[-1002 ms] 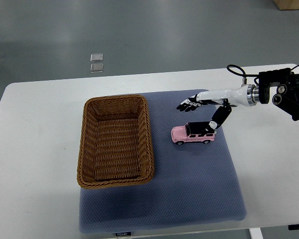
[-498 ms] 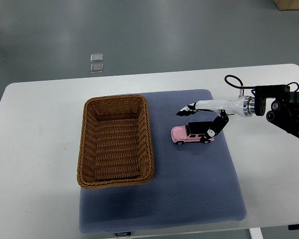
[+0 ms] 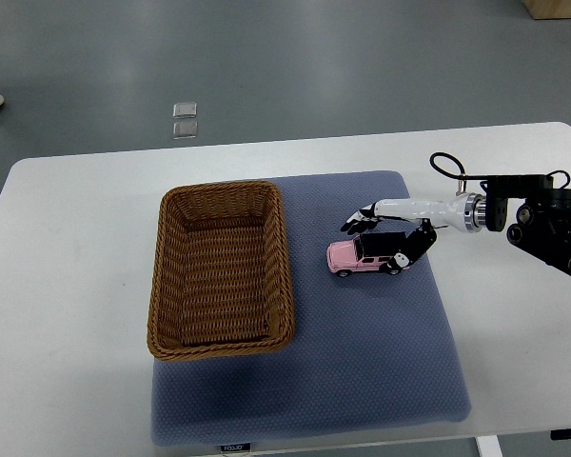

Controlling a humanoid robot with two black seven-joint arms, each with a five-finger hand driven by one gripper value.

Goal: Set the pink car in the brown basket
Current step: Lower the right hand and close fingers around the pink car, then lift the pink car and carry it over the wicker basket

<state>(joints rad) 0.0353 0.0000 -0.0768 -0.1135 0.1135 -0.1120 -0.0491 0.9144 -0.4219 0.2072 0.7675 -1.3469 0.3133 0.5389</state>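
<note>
One pink car (image 3: 365, 258), one brown basket (image 3: 221, 269), one right robot hand (image 3: 388, 233).
Car sits on one blue mat (image 3: 362, 352) on the white tabletop (image 3: 67, 286), right of the basket; hand spread open over car's rear, grip not closed.

A white table (image 3: 86, 286) with rounded corners fills the lower part of the view, and a blue-grey mat (image 3: 362, 371) lies across its middle (its near edge reaching the table's front). Beyond the table is a smooth grey floor (image 3: 343, 67) with soft reflections of light, two small pale squares (image 3: 184, 120) on it, and a wooden corner (image 3: 557, 9) at the top right.
</note>
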